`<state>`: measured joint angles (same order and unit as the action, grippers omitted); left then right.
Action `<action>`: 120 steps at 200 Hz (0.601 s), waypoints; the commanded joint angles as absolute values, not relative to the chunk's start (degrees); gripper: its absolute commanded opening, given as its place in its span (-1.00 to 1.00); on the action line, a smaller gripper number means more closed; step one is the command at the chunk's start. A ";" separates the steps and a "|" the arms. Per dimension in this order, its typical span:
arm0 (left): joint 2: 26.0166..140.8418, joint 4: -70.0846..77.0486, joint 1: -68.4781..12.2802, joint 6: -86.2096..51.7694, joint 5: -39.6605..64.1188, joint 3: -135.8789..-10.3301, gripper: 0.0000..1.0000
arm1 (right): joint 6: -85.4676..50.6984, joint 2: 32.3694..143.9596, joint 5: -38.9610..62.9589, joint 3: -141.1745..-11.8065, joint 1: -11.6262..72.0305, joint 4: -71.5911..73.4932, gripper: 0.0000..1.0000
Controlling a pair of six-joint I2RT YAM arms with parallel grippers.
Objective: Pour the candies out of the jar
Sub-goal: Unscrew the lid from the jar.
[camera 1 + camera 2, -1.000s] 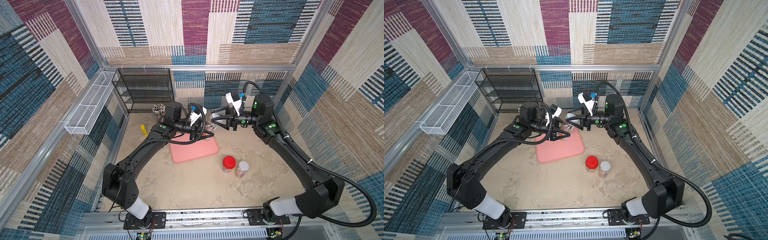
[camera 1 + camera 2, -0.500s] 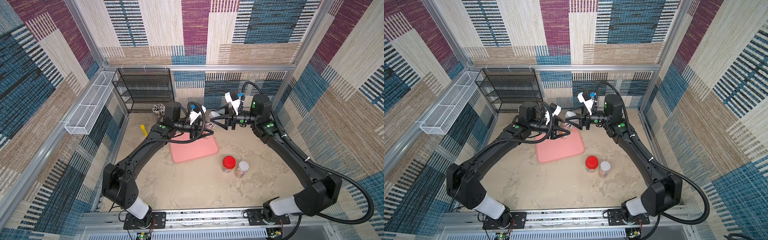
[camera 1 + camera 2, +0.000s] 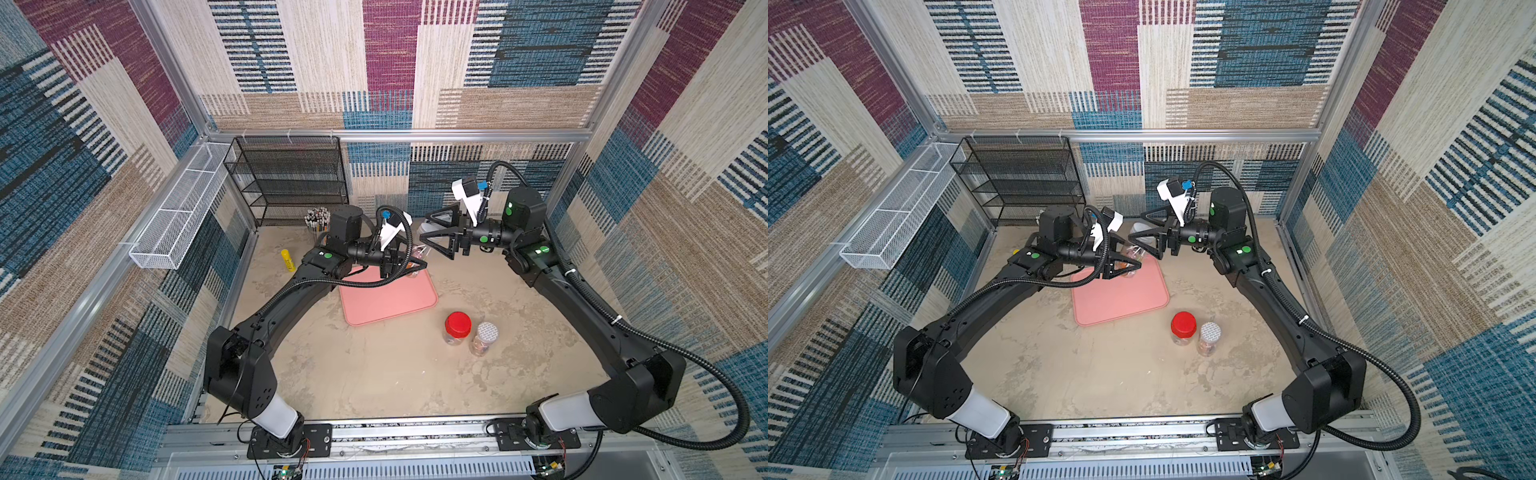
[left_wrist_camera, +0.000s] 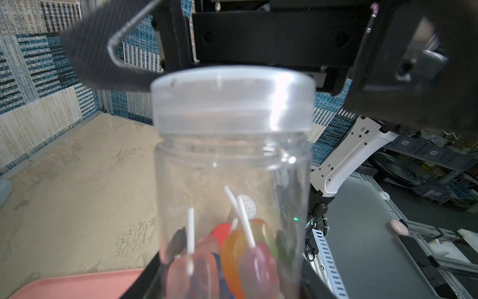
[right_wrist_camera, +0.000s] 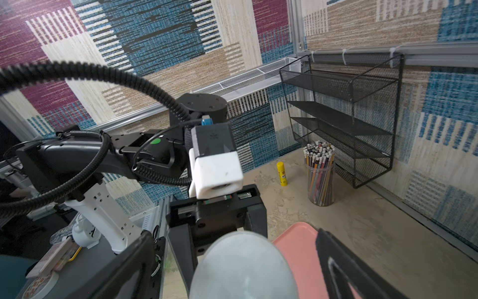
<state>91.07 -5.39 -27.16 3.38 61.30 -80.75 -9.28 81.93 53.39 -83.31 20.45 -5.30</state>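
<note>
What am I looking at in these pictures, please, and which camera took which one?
A left arm and a right arm, both robots, stand at a sandy table. Two pictures look down from overhead; two come from cameras on the wrists. The left fingers grip a clear jar of lollipop candies, lid still on, by a pink tray. The right fingers stand open around that lid. Also on the table: a red-lidded jar, a jar with a patterned lid, a cup of pencils and a yellow glue stick.
</note>
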 commanded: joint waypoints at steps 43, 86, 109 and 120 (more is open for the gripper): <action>90.94 -3.73 -27.12 4.12 58.48 -80.25 -1.00 | -15.89 81.65 41.93 -84.69 20.56 -9.09 1.00; 90.99 -3.97 -27.15 4.13 57.40 -80.33 -1.00 | -15.74 81.74 39.52 -84.00 22.79 -10.46 0.97; 91.11 -4.21 -27.16 4.11 57.04 -80.44 -1.00 | -15.36 81.92 37.66 -83.94 23.37 -11.60 0.93; 91.19 -4.22 -27.16 4.09 56.96 -80.40 -1.00 | -15.43 81.87 37.34 -83.68 23.38 -11.80 0.90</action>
<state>91.13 -5.41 -27.16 3.44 56.99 -80.40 -15.33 81.87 39.97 -83.85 23.24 -11.20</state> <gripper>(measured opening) 0.560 0.963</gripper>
